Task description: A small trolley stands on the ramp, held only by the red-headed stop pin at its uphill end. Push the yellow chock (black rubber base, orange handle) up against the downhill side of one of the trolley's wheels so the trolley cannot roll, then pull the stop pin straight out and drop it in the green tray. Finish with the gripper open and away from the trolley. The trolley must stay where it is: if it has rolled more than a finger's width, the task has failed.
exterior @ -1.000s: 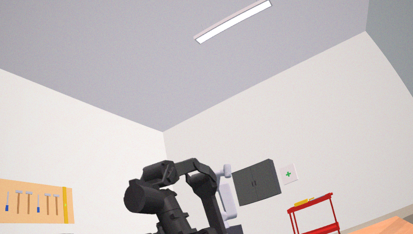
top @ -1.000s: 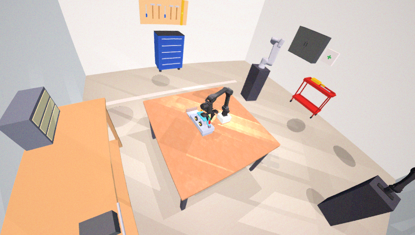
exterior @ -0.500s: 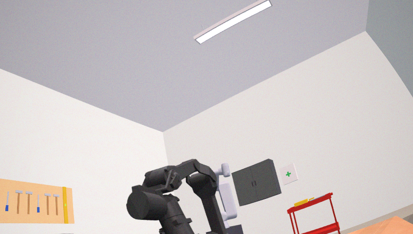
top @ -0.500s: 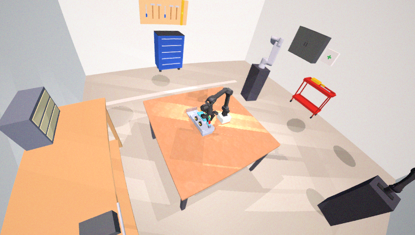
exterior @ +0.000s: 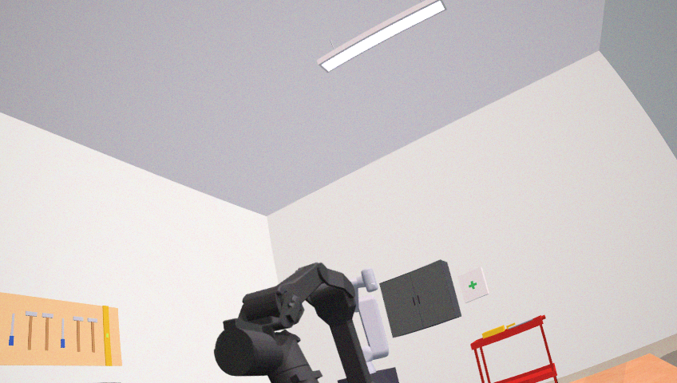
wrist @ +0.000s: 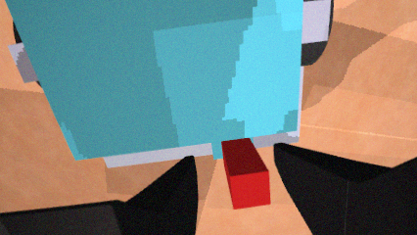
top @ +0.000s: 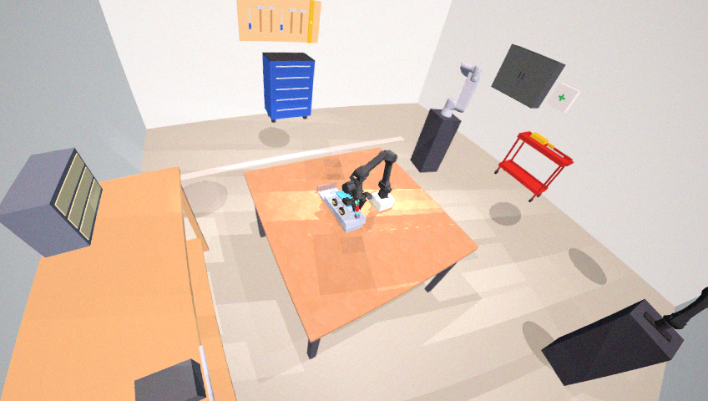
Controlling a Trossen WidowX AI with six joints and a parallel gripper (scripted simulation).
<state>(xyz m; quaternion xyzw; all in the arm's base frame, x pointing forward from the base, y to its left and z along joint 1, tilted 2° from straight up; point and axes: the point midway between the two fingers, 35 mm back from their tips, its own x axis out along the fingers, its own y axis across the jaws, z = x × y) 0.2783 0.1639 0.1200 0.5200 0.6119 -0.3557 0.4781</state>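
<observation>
The trolley, with a cyan top (top: 342,195) (wrist: 196,88) and dark wheels with yellow hubs, stands on the pale grey ramp (top: 353,224). The stop pin's red head (top: 356,208) (wrist: 250,191) shows beside the trolley's end; its lower part is hidden in the wrist view. My gripper (wrist: 234,159) is partly open, its black fingertips on either side of the red head, with gaps on both sides. The arm's end hangs over the trolley end in the top view. I cannot make out the yellow chock. Only small green specks show near the fingers; the green tray is mostly hidden.
The ramp lies on the orange table (top: 317,278). The arm's white base block (top: 382,202) stands close to the right of the ramp. An upright end plate (top: 326,187) stands at the ramp's far end. The exterior view shows only the arm (exterior: 280,308) and room.
</observation>
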